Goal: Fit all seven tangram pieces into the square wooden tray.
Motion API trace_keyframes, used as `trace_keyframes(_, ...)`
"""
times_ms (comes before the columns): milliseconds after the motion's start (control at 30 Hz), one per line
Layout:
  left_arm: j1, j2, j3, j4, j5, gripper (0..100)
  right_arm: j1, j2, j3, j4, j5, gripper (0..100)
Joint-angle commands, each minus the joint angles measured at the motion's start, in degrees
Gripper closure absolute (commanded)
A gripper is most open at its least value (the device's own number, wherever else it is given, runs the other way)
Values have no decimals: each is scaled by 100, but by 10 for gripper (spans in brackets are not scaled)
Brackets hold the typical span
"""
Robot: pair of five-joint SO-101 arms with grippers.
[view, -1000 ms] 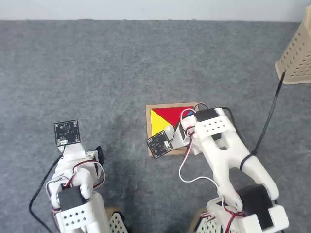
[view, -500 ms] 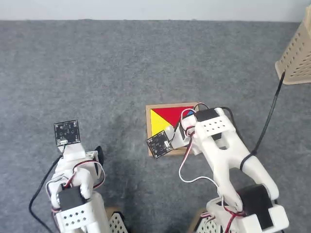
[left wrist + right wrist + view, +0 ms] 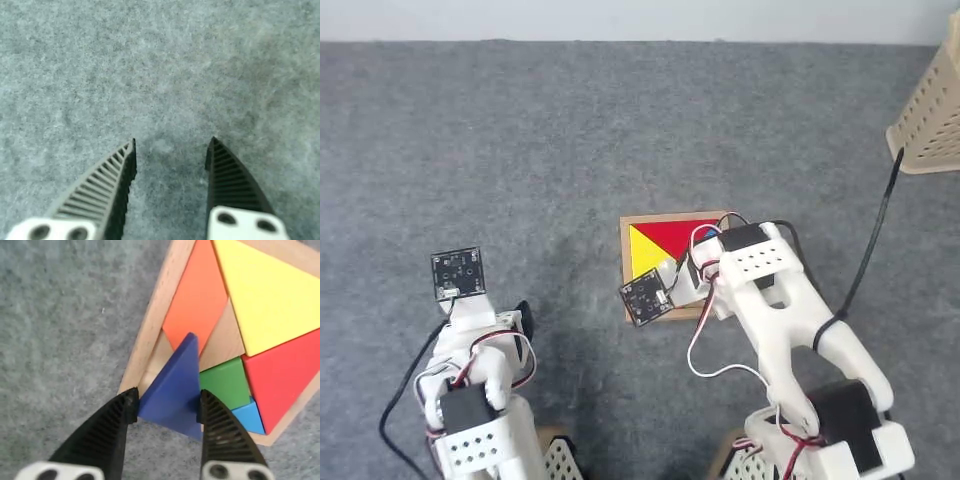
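The square wooden tray point(image 3: 624, 262) point(image 3: 150, 315) lies mid-table. In it sit a yellow triangle point(image 3: 645, 250) point(image 3: 267, 290), a red triangle point(image 3: 675, 233) point(image 3: 280, 372), an orange piece point(image 3: 197, 295), a green square point(image 3: 225, 382) and a light blue piece point(image 3: 250, 417). My right gripper point(image 3: 165, 401) point(image 3: 705, 285) is shut on a dark blue triangle point(image 3: 175, 387), held over the tray's corner, its tip pointing at the bare wood beside the orange piece. My left gripper point(image 3: 171, 150) point(image 3: 520, 315) is open over bare grey carpet, far from the tray.
A beige perforated basket point(image 3: 930, 110) stands at the table's far right edge, with a black cable point(image 3: 875, 240) running from it toward the right arm. Grey carpet covers the table all around the tray.
The right arm's wrist has shifted very slightly to the left over the tray. The left arm has not moved.
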Motion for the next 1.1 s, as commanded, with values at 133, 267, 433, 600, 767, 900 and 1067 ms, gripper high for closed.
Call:
trace_keyframes(133,18,-79,-75,26,-26,784,4,-365,-53,207,-97,857)
trace_keyframes(267,18,-79,-75,26,-26,784,4,-365,-53,207,-202,857)
trace_keyframes(433,18,-79,-75,26,-26,784,4,-365,-53,198,-501,805)
trace_keyframes(600,18,-79,-75,26,-26,784,4,-365,-53,207,-563,805)
trace_keyframes(767,18,-79,-75,26,-26,784,4,-426,-53,145,-554,833)
trace_keyframes(900,18,-79,-75,26,-26,784,-40,-435,-246,-127,-835,978)
trace_keyframes(1067,18,-79,-75,26,-26,784,-40,-435,-774,-303,-2936,995)
